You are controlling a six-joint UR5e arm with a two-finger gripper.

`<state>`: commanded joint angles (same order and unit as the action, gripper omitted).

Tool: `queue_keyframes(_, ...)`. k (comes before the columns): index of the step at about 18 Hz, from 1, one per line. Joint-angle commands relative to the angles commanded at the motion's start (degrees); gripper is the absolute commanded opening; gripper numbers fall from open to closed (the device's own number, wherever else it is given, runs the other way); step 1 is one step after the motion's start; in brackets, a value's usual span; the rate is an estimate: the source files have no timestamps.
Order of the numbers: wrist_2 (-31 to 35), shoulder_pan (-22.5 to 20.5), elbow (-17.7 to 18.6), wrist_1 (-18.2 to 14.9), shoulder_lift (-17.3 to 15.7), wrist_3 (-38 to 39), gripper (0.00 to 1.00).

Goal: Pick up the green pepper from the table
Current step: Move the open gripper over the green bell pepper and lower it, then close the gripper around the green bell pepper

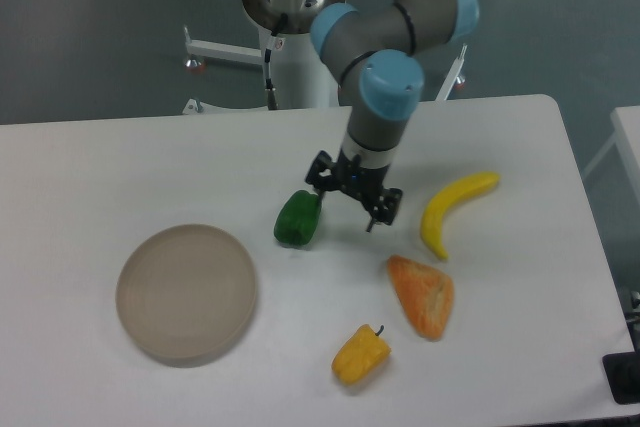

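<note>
The green pepper lies on its side on the white table, a little left of centre. My gripper hangs just to its right and slightly above, fingers spread open with nothing between them. Its left fingertip is close to the pepper's upper right end; whether it touches I cannot tell.
A round beige plate sits front left. A yellow pepper lies near the front edge, an orange wedge right of it, and a banana further right. The arm's base column stands at the back.
</note>
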<state>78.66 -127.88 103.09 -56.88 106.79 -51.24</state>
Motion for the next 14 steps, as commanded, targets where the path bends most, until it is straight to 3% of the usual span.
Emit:
queue_keyframes(7,-0.09,1.23,2.56,0.63,-1.41,0.62,1.00)
queue_keyframes(14,-0.09,2.11,1.77,0.80,-0.71,1.58,1.00)
